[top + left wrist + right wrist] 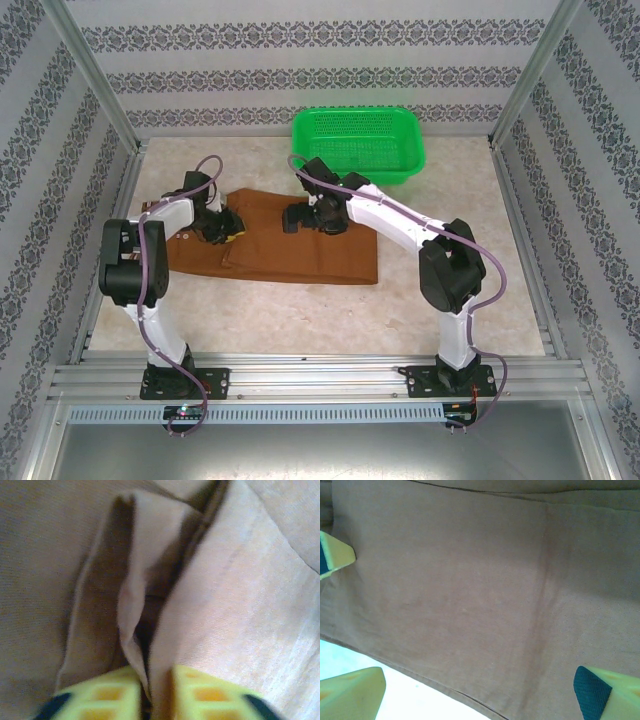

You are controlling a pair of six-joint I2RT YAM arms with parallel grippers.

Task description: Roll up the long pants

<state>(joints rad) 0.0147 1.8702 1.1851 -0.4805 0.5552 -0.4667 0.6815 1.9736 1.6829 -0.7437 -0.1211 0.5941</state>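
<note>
Item 1. Left gripper (150,696): its yellow fingers (100,700) are pinching together on a raised fold of the long pants (300,255). A narrow ridge of rust-brown cloth is standing up between them and running away from the tips. Flat fabric is lying on both sides of the ridge. From above, this gripper is sitting on the left part of the garment.

Item 2. Right gripper (300,216): its jaws are standing wide apart and holding nothing. The fingertips (592,692) are hovering over smooth, flat cloth, with a hemmed edge of the pants crossing below them and pale table showing beyond it. From above, this gripper is hanging over the garment's far edge, near its middle.

Item 3. Long pants: they are lying flat across the table (300,320), long axis running left to right, left of centre.

Item 4. Green basket (380,172): it is sitting at the back, just right of centre, just beyond the pants' far right corner.
</note>
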